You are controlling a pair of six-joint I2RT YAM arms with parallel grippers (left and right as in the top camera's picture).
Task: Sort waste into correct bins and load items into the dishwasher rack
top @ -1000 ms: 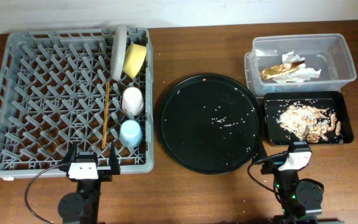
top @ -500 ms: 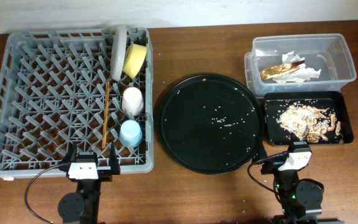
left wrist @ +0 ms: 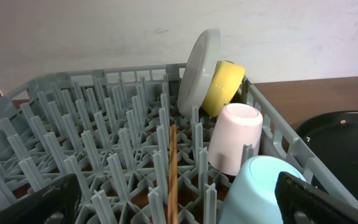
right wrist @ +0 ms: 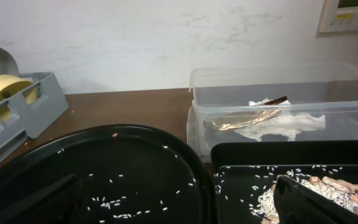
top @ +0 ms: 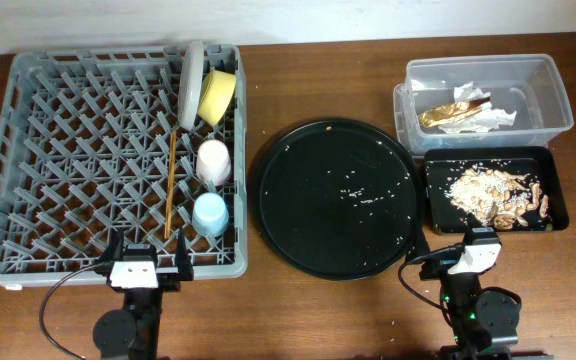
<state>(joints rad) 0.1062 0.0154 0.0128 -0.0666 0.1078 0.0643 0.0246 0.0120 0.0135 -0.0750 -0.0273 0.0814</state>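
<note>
The grey dishwasher rack (top: 78, 150) holds the grey-white plate (top: 190, 85) on edge, the yellow bowl (top: 216, 97), the pink cup (top: 214, 161), the blue cup (top: 210, 212) and the chopsticks (top: 172, 185). The left wrist view shows the plate (left wrist: 199, 71), bowl (left wrist: 224, 87), pink cup (left wrist: 235, 137), blue cup (left wrist: 260, 193) and chopsticks (left wrist: 172, 174). The clear tub (top: 543, 85) holds white paper (top: 498, 117) and the gold foil wrapper (top: 448, 116). The black rectangular tray (top: 558, 170) holds food scraps (top: 493, 195). My left gripper (top: 151, 262) and right gripper (top: 458, 258) rest open and empty at the table's front.
A large round black tray (top: 338, 195) with scattered rice grains lies between the rack and the bins. It also shows in the right wrist view (right wrist: 104, 174), beside the tub (right wrist: 278, 99) and the rectangular tray (right wrist: 260, 155).
</note>
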